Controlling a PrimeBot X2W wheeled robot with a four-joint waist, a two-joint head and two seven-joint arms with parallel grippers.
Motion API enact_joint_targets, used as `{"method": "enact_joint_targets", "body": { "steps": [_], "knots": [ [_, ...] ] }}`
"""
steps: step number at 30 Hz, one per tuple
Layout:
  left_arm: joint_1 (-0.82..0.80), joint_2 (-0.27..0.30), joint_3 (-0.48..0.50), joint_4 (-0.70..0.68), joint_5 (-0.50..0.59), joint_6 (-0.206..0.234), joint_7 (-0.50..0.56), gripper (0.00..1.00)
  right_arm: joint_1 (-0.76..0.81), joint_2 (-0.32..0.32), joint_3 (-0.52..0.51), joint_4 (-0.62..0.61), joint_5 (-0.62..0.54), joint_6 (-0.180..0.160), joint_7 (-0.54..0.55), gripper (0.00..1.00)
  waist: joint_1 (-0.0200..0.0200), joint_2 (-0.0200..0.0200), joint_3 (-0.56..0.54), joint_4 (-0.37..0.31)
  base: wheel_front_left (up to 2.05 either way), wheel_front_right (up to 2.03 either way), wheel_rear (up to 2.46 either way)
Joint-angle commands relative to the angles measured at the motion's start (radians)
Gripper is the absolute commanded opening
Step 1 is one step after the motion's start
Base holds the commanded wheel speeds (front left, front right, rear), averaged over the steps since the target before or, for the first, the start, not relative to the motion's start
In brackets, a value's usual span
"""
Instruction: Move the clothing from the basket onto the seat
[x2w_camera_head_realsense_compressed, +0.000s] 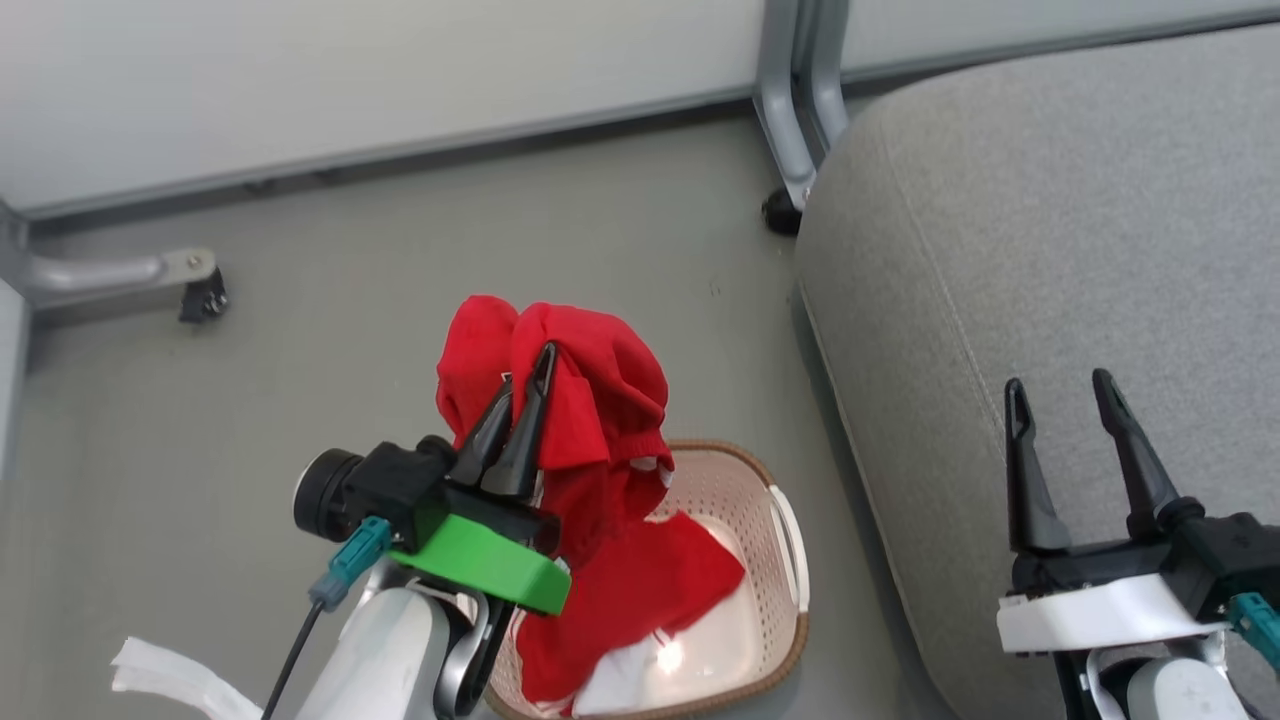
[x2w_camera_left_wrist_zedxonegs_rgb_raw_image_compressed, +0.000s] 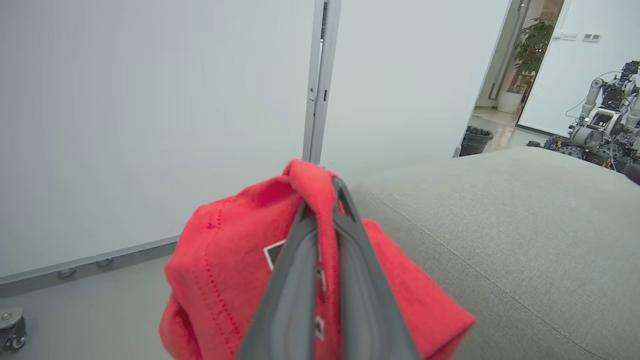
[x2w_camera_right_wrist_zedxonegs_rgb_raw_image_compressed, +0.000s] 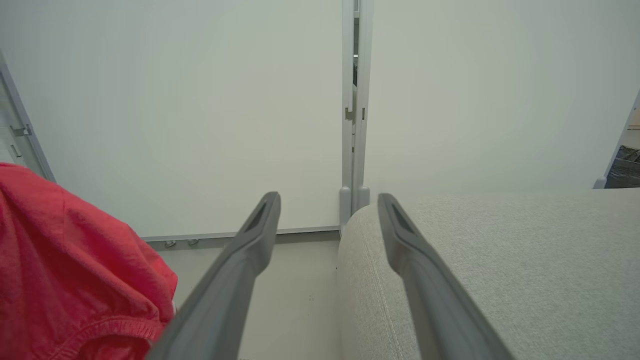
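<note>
Fabric of one red garment is being pinched between the closed fingers of the left gripper. It is being held bunched in the air above the basket, apparently so that it can be carried across clear of the rim. A second red garment, with white panels, is lying inside the basket, which is standing on the floor just beside the seat. Further right, the right gripper is being held over the grey cushion with its fingers spread wide and nothing between them, probably ready to take hold of the held garment as well.
</note>
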Motion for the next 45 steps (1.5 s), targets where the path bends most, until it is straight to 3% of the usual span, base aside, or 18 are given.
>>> {"method": "enact_joint_targets", "body": {
  "steps": [1,13,28,41,42,43,44,45],
  "knots": [
    [0.022,-0.006,0.008,-0.017,0.008,-0.005,-0.001,0.0,0.021,-0.002,0.006,0.002,0.002,0.0,-0.003,1.0,0.0001,0.0,-0.107,0.025,0.0,0.0,0.0],
    [0.017,-0.01,0.007,-0.081,0.017,-0.005,-0.001,0.0,0.043,-0.002,0.079,0.01,0.0,0.0,-0.003,1.0,0.0001,0.0,-0.145,0.008,0.0,0.0,0.0],
    [-0.155,-0.007,-0.192,-0.062,-0.038,-0.004,-0.001,0.0,-0.117,-0.092,0.485,0.134,0.118,0.0,-0.003,1.0,0.0001,0.0,-0.133,0.001,0.0,0.0,0.0],
    [-0.241,-0.017,-0.368,-0.002,-0.102,-0.004,-0.001,0.0,-0.198,-0.066,0.473,0.223,0.138,0.0,-0.003,1.0,0.0001,0.0,-0.127,0.009,0.0,0.0,0.0],
    [-0.245,-0.018,-0.377,0.009,-0.105,-0.004,-0.001,0.0,-0.198,-0.063,0.471,0.228,0.136,0.0,-0.003,0.73,0.0001,0.0,-0.127,0.01,0.0,0.0,0.0],
    [-0.247,-0.018,-0.382,0.015,-0.108,-0.004,-0.001,0.0,-0.199,-0.064,0.473,0.23,0.132,0.0,-0.003,0.21,0.0001,0.0,-0.127,0.011,0.0,0.0,0.0],
    [-0.25,-0.017,-0.393,0.024,-0.112,-0.004,-0.001,0.0,-0.2,-0.072,0.49,0.236,0.122,0.0,-0.003,0.0,0.0001,0.0,-0.127,0.012,0.0,0.0,0.0],
    [-0.253,-0.017,-0.402,0.035,-0.115,-0.004,-0.001,0.0,-0.198,-0.079,0.506,0.242,0.12,0.0,-0.003,0.0,0.0001,0.0,-0.128,0.013,0.0,0.0,0.0]
  ]
}}
